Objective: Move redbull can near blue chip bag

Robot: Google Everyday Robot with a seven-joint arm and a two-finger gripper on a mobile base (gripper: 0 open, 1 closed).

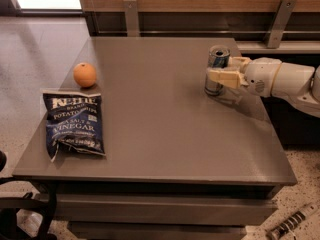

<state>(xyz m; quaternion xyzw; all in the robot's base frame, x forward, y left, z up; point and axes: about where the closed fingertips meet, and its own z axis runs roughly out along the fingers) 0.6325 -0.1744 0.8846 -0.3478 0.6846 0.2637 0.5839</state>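
The redbull can [217, 59] stands upright on the right part of the grey table [160, 134], silver and blue with its silver top showing. My gripper [222, 70] reaches in from the right on a white arm and is shut on the can, one finger in front of it and one behind. The blue chip bag [72, 125] lies flat near the table's left edge, dark navy with white lettering, far to the left of the can.
A round orange fruit [85, 74] sits on the table just behind the chip bag. A wooden wall with metal brackets [131, 16] runs along the table's far side. Floor lies to the left and front.
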